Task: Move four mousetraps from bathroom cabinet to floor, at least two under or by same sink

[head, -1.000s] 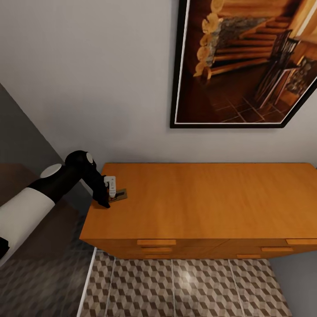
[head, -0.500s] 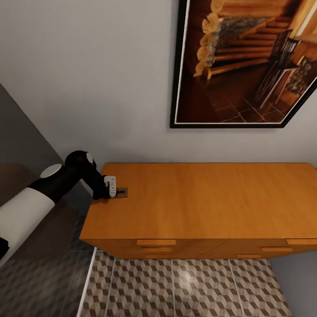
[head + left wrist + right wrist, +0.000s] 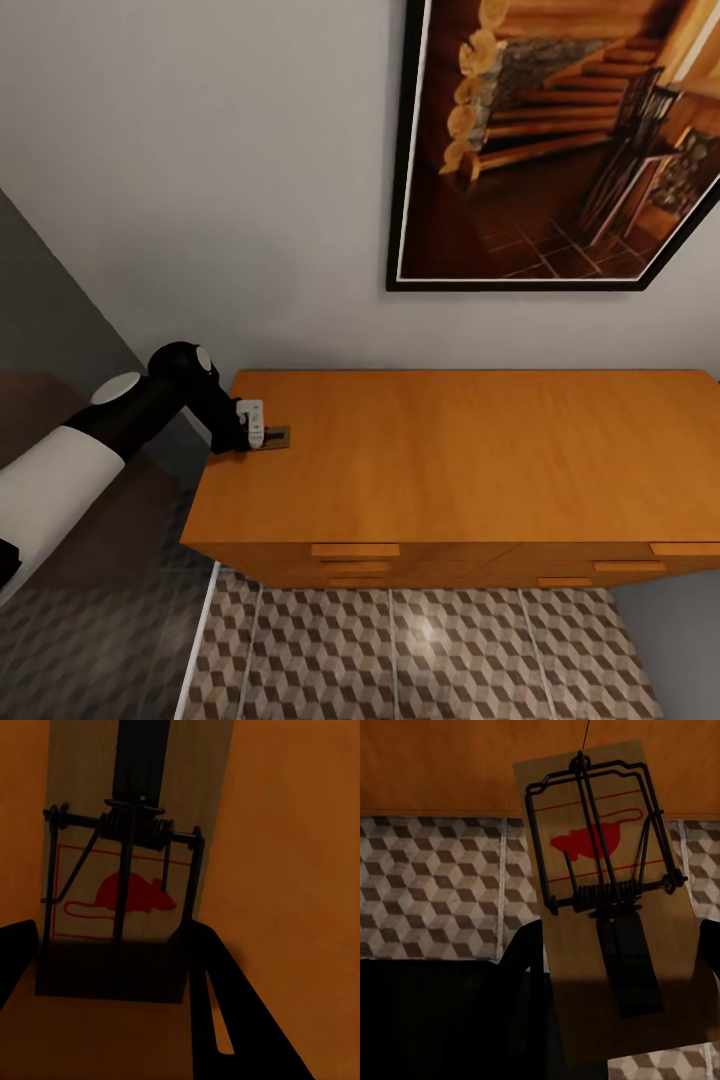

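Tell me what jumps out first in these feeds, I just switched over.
A big framed painting of a log stairway hangs on the wall above the orange-brown cabinet. At the cabinet top's left end, the left claw sits at a small mousetrap, its red mouse print plain in the left wrist view. The right claw holds another mousetrap above the cube-patterned floor.

Bare cabinet (image 3: pixel 470 455) top, wall behind

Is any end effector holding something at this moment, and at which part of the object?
The right end effector holds a mousetrap at its black pedal end. The left end effector straddles another mousetrap on the cabinet; grip uncertain.
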Available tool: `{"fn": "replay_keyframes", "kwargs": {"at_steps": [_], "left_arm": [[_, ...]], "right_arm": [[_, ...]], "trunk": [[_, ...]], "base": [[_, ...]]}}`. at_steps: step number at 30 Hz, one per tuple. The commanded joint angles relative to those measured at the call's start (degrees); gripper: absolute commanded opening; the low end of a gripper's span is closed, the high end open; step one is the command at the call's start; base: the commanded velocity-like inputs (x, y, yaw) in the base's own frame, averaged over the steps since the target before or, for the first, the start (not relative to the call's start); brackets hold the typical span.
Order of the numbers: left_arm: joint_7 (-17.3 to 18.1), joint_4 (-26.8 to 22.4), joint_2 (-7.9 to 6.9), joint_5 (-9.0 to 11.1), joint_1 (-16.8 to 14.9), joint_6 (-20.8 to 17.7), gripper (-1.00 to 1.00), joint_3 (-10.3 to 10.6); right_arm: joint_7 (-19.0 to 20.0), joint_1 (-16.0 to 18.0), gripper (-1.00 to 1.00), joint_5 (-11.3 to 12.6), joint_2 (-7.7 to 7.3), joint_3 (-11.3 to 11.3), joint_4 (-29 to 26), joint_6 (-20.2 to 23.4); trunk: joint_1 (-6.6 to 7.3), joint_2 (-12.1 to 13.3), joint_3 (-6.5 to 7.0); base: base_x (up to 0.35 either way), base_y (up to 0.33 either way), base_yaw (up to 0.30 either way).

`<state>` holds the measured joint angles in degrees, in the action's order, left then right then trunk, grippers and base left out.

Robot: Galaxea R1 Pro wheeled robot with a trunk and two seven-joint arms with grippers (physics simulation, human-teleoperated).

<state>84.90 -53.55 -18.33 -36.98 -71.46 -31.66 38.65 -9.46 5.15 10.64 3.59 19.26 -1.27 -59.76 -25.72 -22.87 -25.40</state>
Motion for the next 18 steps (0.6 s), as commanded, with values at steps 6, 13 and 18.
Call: {"fn": "replay_keyframes", "kwargs": {"at_steps": [6, 13, 18], "left_arm": [[0.08, 0.83, -0.04, -0.43, 0.71, -0.24, -1.0, 0.03], [0.29, 0.28, -0.04, -0.46, 0.71, -0.31, -1.0, -0.17], [0.45, -1.28, -0.04, -0.44, 0.71, -0.43, -1.0, -0.45]], "right_arm": [[-0.03, 0.03, -1.0, 0.52, 0.01, 0.51, 0.04, -0.18], [-0.03, 0.03, -1.0, 0.52, 0.01, 0.51, 0.04, -0.18], [-0.03, 0.03, -1.0, 0.52, 0.01, 0.51, 0.04, -0.18]], "trunk": [[-0.06, -0.05, -0.1], [-0.06, -0.05, -0.1], [-0.06, -0.05, -0.1]], "base": [[0.0, 0.0, 0.0], [0.0, 0.0, 0.0], [0.0, 0.0, 0.0]]}}
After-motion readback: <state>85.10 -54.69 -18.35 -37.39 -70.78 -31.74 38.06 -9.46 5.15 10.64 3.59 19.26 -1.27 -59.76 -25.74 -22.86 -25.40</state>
